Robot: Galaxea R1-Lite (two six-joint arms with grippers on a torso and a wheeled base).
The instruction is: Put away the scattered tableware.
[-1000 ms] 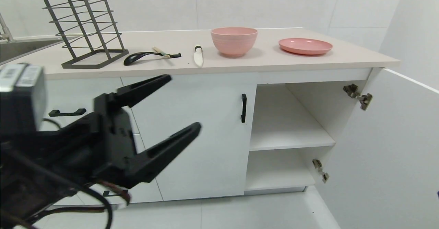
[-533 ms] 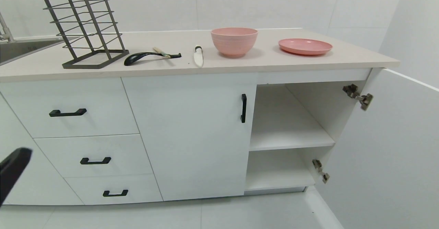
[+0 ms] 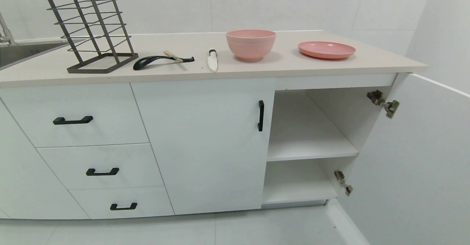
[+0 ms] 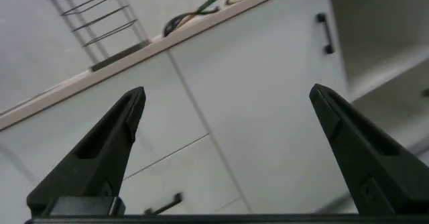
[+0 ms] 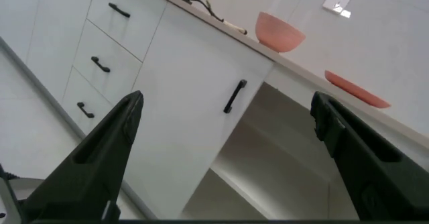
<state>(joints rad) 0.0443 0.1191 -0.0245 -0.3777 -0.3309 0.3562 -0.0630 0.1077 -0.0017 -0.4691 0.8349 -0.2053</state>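
While both claws hang spread wide, gripping nothing, left gripper (image 4: 228, 93) and right gripper (image 5: 227, 100) facing the cabinet fronts, you've got on the countertop (image 3: 367, 63): one pink bowl (image 3: 250, 44), one pink plate (image 3: 326, 49), one white knife (image 3: 212, 60), one black spoon (image 3: 154, 60), one wire rack (image 3: 90, 28). Below: three drawers (image 3: 75, 120), two shelves (image 3: 312, 151), one open door (image 3: 422, 157).

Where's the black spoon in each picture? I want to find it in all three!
Head view: the spoon lies on the counter, between the rack and the knife.
Left wrist view: the spoon is at the counter's edge, beside the rack.
Right wrist view: the spoon is on the counter, short of the bowl.
Shared landmark: the door handle.
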